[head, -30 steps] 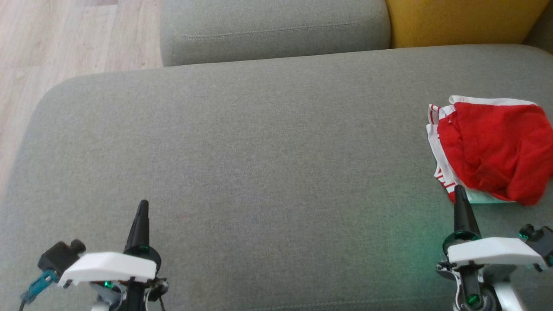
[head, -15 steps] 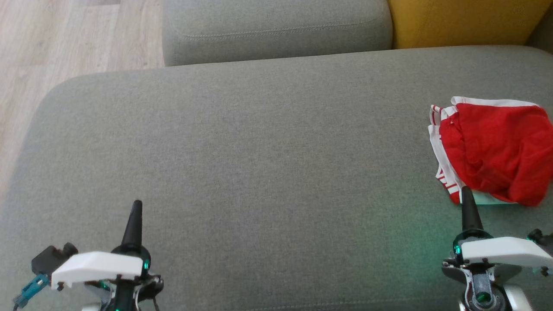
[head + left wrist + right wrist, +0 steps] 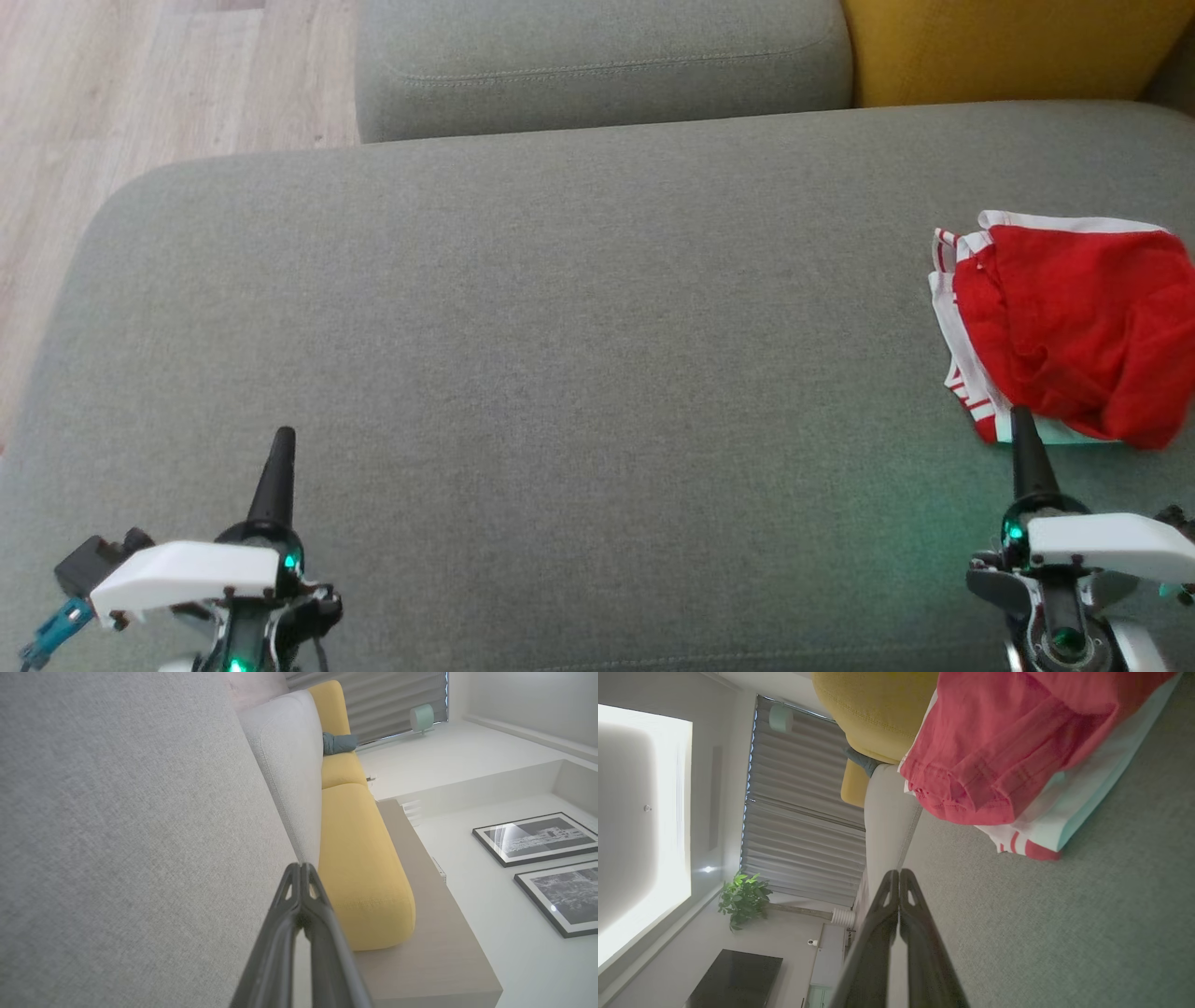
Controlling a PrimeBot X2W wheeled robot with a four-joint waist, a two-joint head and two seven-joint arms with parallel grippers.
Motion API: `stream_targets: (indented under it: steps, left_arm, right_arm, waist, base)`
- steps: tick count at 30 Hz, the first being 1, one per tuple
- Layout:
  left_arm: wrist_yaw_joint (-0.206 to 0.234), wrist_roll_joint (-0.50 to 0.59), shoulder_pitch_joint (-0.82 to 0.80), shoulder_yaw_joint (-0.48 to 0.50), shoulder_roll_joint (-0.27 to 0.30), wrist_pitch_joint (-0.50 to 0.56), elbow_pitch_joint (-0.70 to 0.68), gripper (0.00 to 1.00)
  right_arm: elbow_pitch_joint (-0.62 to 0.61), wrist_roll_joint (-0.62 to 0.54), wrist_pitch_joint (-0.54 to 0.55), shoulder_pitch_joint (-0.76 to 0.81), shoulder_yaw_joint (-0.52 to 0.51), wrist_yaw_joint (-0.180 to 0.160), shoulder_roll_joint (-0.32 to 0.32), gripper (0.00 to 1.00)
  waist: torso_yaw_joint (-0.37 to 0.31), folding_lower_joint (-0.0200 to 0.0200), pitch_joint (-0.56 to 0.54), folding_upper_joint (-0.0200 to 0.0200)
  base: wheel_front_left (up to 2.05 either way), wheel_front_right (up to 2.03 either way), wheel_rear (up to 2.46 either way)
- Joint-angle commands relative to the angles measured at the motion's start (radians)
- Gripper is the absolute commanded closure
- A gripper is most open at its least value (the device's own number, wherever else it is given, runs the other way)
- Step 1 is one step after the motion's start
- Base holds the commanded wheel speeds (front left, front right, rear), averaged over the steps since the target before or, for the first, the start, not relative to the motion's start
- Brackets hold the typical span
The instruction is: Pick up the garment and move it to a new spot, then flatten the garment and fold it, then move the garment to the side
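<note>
Hanging low over the near edge of the grey sofa seat (image 3: 560, 327), the two grippers frame the head view, the left gripper (image 3: 282, 437) at the lower left and the right gripper (image 3: 1020, 417) at the lower right, both pointing away from the robot. Each has its two dark fingers pressed together into a single tapering point. The left wrist view shows that arm's fingers (image 3: 273, 952) meeting at the tips beside bare grey fabric, and the right wrist view shows the right arm's fingers (image 3: 873, 952) meeting the same way above the seat. The red garment (image 3: 1064, 327) with white trim lies folded in a layered stack on the right side of the seat, just beyond the right gripper's tip. In the head view that tip overlaps the stack's nearest edge, where the cloth is white with red stripes. The right wrist view shows a strip of bare cushion between the fingertips and that edge, so the gripper is near the cloth but apart from it. The garment runs off the head view's right edge and lies well apart from the left gripper, with a wide stretch of seat between them. Farther back, a grey back cushion (image 3: 597, 56) sits behind the seat with a yellow cushion (image 3: 999, 47) beside it to the right, and pale wooden floor (image 3: 140, 93) shows at the far left.
</note>
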Motion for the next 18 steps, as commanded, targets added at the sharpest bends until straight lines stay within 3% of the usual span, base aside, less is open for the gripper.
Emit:
stream_targets:
  steps: [1, 18]
  left_arm:
    - [-0.006, -0.022, -0.065, 0.039, 0.016, 0.006, -0.029, 1.0]
    - [-0.018, -0.193, -0.084, 0.08, 0.016, 0.056, -0.015, 1.0]
  right_arm:
    - [-0.041, 0.029, 0.007, -0.063, 0.009, -0.001, -0.018, 1.0]
    - [-0.047, 0.223, 0.057, -0.067, -0.022, -0.001, -0.017, 1.0]
  waist:
    - [0.0, 0.0, 0.0, 0.0]
    - [0.007, 0.0, -0.001, 0.0]
  base:
    - [0.0, 0.0, 0.0]
    - [0.0, 0.0, 0.0]
